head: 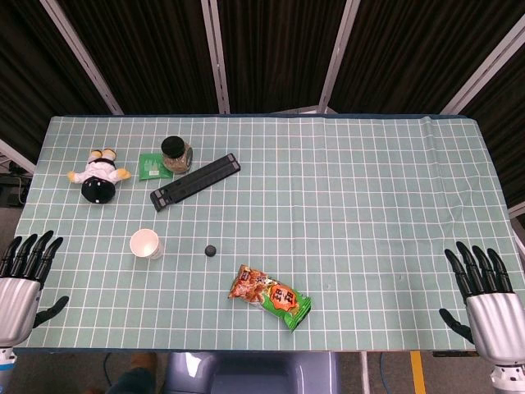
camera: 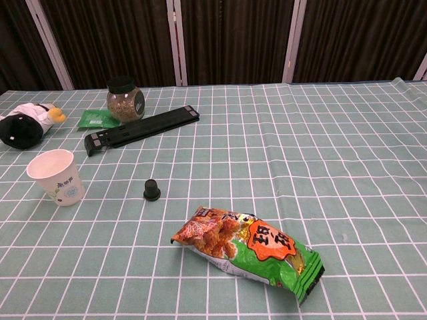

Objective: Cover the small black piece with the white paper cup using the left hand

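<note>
Dark curtains hang behind a table under a green checked cloth (head: 369, 189). The white paper cup (head: 146, 244) stands upright, mouth up, near the front left. Just to its right, apart from it, sits the small black piece (head: 211, 250), narrower end up. The left hand (head: 23, 279) and right hand (head: 488, 300) hover above the near corners, fingers spread, holding nothing.

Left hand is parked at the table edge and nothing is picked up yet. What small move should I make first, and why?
Probably reach the left hand forward and to the right toward the white paper cup. The hand is open and holds nothing, the cup stands upright, mouth up, apart from the small black piece to its right, so it must be grasped and turned over before it can cover the piece.
</note>
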Controlling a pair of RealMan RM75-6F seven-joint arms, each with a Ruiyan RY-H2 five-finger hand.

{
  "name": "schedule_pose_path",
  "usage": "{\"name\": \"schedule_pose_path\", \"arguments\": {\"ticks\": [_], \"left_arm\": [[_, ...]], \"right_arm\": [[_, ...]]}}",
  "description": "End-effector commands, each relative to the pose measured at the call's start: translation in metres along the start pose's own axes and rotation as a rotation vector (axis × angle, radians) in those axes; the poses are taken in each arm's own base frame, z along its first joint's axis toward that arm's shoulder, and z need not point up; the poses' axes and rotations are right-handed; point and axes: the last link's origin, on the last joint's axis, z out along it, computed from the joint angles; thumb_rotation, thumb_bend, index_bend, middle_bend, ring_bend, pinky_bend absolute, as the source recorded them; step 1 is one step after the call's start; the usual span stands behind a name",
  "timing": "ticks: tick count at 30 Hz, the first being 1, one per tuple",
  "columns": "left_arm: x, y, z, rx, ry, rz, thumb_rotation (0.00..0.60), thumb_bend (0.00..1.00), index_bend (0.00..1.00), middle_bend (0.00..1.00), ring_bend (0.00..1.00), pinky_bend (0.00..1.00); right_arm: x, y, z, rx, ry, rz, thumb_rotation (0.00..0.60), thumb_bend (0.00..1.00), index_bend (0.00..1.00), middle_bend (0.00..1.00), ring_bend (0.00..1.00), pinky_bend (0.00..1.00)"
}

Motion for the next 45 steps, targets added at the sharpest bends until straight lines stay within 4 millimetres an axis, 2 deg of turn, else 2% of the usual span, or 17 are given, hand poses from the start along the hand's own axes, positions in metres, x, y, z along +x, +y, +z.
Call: {"name": "schedule_pose_path", "arguments": {"ticks": [1,9,14,15,21,25,31,35,40,42,45], "left_arm": [[-0.001,-0.001,0.000,0.001,-0.003,0.000,0.600,0.00,0.00,0.00,0.00,0.00],[-0.005,0.000,0.004,-0.012,-0.013,0.004,0.600,0.00,0.00,0.00,0.00,0.00],[-0.042,0.038,0.039,-0.173,-0.090,0.132,0.600,0.00,0.00,0.00,0.00,0.00],[-0.051,0.051,0.049,-0.220,-0.095,0.157,0.600,0.00,0.00,0.00,0.00,0.00],[-0.094,0.094,0.084,-0.341,-0.127,0.358,0.600,0.00,0.00,0.00,0.00,0.00],[-0.113,0.110,0.098,-0.360,-0.146,0.476,0.600,0.00,0.00,0.00,0.00,0.00],[-0.126,0.115,0.112,-0.370,-0.118,0.603,0.600,0.00,0.01,0.00,0.00,0.00],[-0.133,0.118,0.120,-0.380,-0.110,0.645,0.600,0.00,0.06,0.04,0.01,0.03],[-0.141,0.119,0.127,-0.391,-0.082,0.699,0.600,0.00,0.16,0.17,0.15,0.20],[-0.142,0.119,0.128,-0.391,-0.079,0.711,0.600,0.00,0.23,0.24,0.21,0.26],[-0.142,0.119,0.129,-0.391,-0.072,0.731,0.600,0.00,0.41,0.37,0.33,0.34]], "right_arm": [[0.000,0.000,0.000,0.002,-0.002,0.007,0.600,0.00,0.00,0.00,0.00,0.00],[0.000,0.001,0.001,-0.003,-0.011,0.020,0.600,0.00,0.00,0.00,0.00,0.00],[-0.004,0.002,0.005,-0.009,-0.025,0.020,0.600,0.00,0.00,0.00,0.00,0.00],[-0.004,0.004,0.006,-0.017,-0.029,0.020,0.600,0.00,0.00,0.00,0.00,0.00],[-0.008,0.007,0.012,-0.029,-0.042,0.013,0.600,0.00,0.00,0.00,0.00,0.00],[-0.012,0.010,0.015,-0.045,-0.056,0.006,0.600,0.00,0.00,0.00,0.00,0.00],[-0.014,0.014,0.018,-0.057,-0.063,0.005,0.600,0.00,0.00,0.00,0.00,0.00],[-0.014,0.014,0.019,-0.060,-0.064,0.006,0.600,0.00,0.00,0.00,0.00,0.00],[-0.014,0.014,0.019,-0.061,-0.065,0.005,0.600,0.00,0.00,0.00,0.00,0.00],[-0.015,0.014,0.019,-0.061,-0.066,0.005,0.600,0.00,0.00,0.00,0.00,0.00],[-0.015,0.014,0.019,-0.063,-0.065,0.006,0.600,0.00,0.00,0.00,0.00,0.00]]}}
